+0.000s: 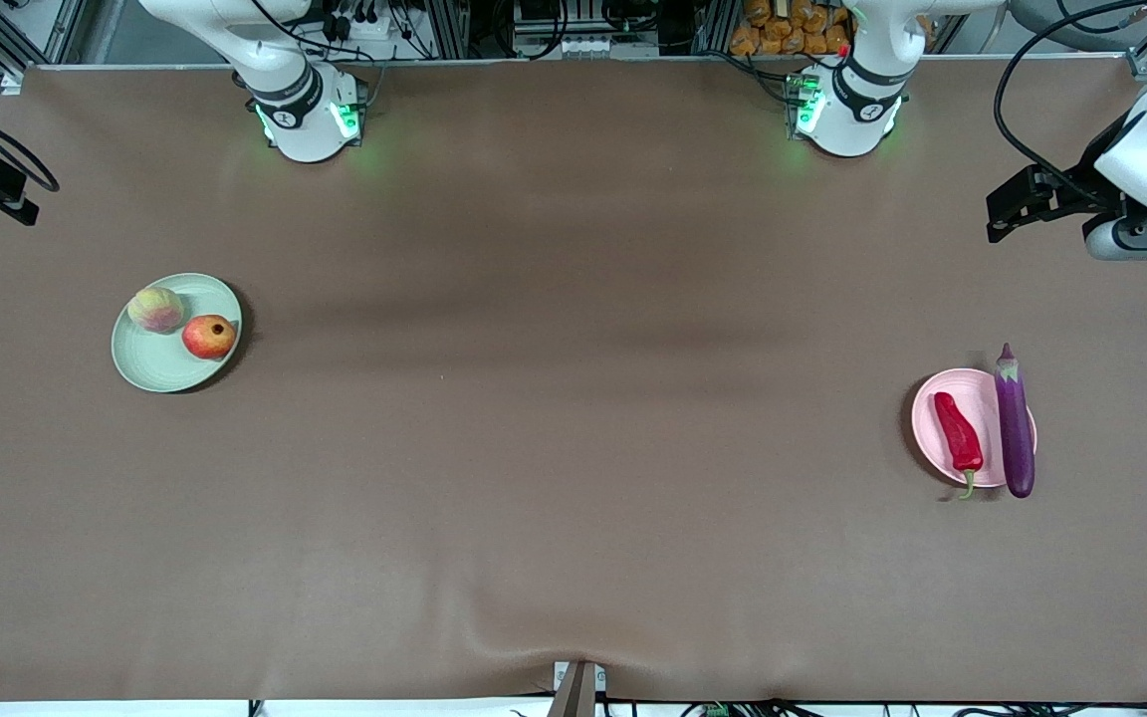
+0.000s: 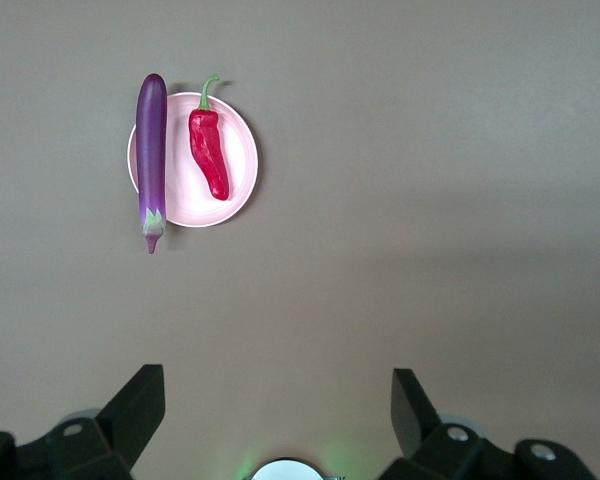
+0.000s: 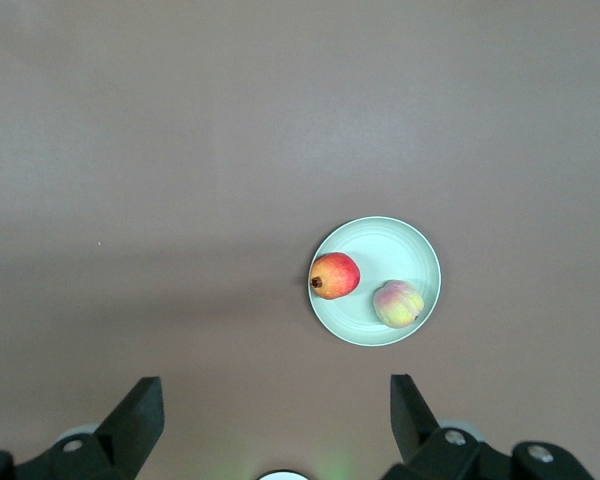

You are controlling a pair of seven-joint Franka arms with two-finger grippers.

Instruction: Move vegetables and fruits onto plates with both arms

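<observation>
**Fruit and vegetables on their plates, both grippers wide**

On the brown table (image 1: 573,448), the round pale green plate (image 1: 157,363) at the right arm's end carries the pale yellow-green peach (image 1: 155,309) at its 11 o'clock and the red-orange pomegranate-like ball (image 1: 208,337) at 3 o'clock. At the left arm's end, the round pale pink plate (image 1: 937,413) holds the wrinkled red chili pepper (image 1: 958,435); the long glossy purple eggplant (image 1: 1015,426) lies across its 3 o'clock rim. The left gripper (image 2: 277,400) and right gripper (image 3: 276,400) hang high over the table, jaws spread wide, holding nothing.
</observation>
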